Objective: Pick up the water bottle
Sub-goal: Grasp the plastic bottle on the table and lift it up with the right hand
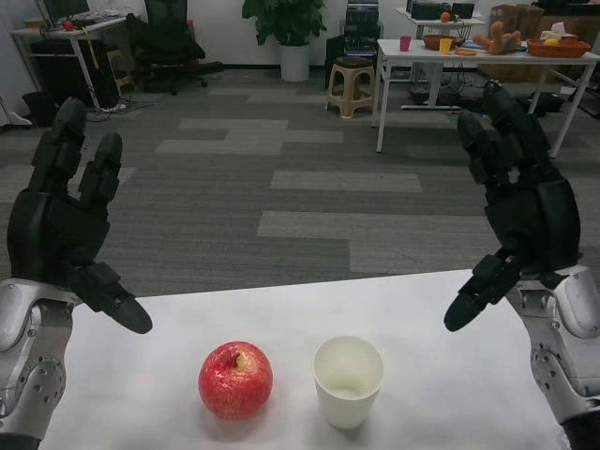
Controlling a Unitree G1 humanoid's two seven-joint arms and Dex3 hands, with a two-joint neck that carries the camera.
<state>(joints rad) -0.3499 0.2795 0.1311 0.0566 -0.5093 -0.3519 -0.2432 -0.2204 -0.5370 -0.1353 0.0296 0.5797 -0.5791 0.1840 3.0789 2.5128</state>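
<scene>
On the white table sat a red apple and, just beside it, an upright white paper cup. Both black hands hung raised above the table's far corners, fingers spread and holding nothing: left hand, right hand. I could not see any water bottle anywhere.

Far table items too small

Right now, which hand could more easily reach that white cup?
Probably the right hand: the white cup stands right of the apple, on that hand's side. Both hands hover open above the table; the left hand would have to cross the apple.
</scene>
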